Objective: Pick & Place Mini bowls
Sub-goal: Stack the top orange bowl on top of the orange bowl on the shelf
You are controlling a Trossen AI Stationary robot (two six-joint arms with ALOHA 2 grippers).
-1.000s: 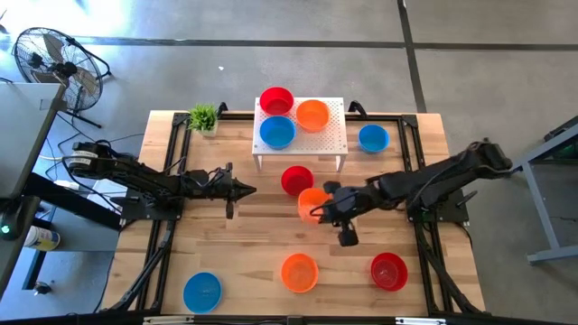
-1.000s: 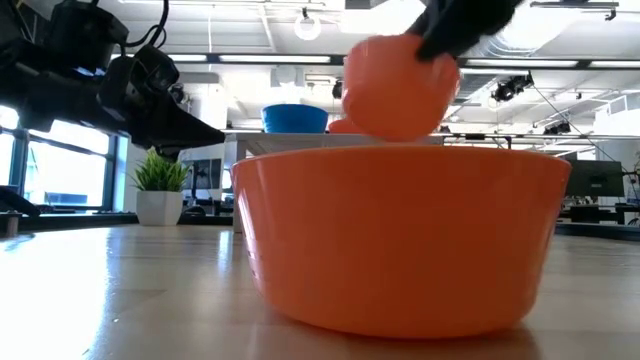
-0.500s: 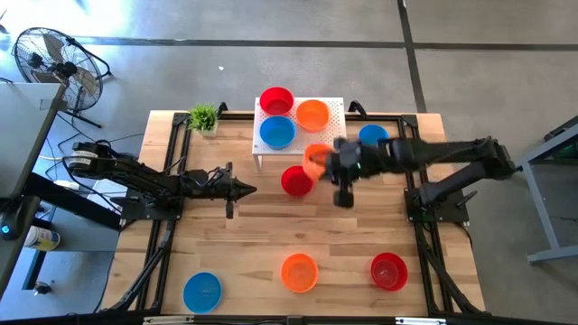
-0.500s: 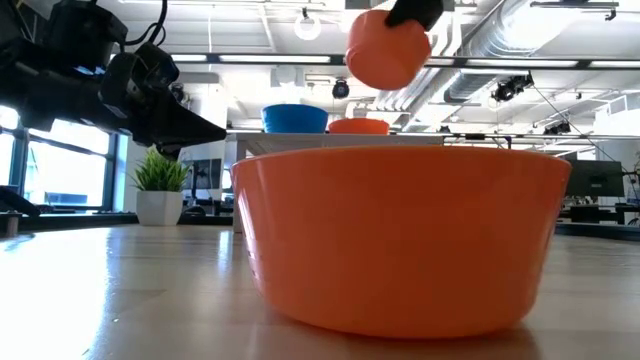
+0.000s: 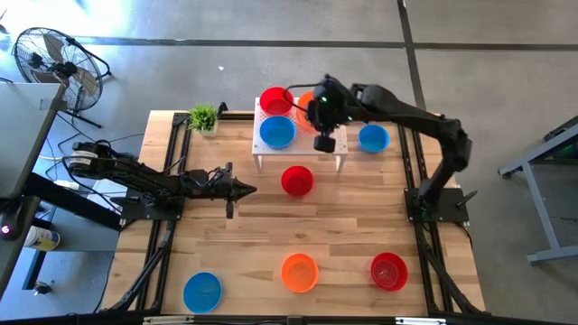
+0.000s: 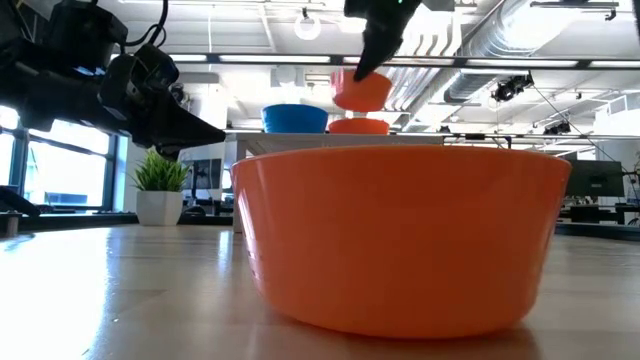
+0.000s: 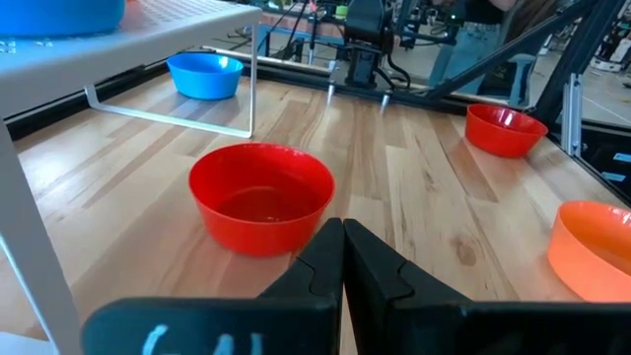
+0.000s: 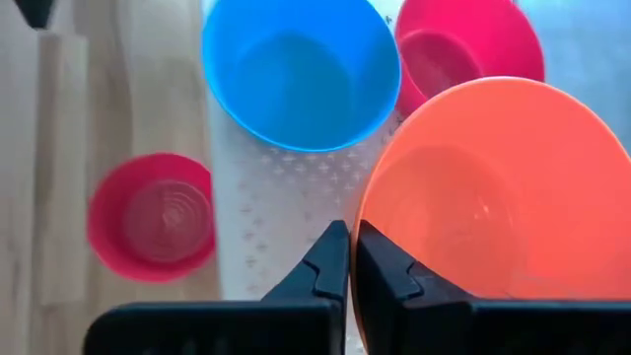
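- Left gripper (image 5: 246,190) hangs over the worktop (image 5: 262,235), jaws pressed together on nothing; a red bowl (image 5: 296,181) sits upright just ahead of them.
- Right gripper (image 8: 342,258) is over the white stand (image 5: 336,135), jaws pinching the rim of an orange bowl (image 8: 493,207).
- That bowl is tipped, mouth facing the wrist camera, above another orange bowl (image 6: 358,125) on the stand.
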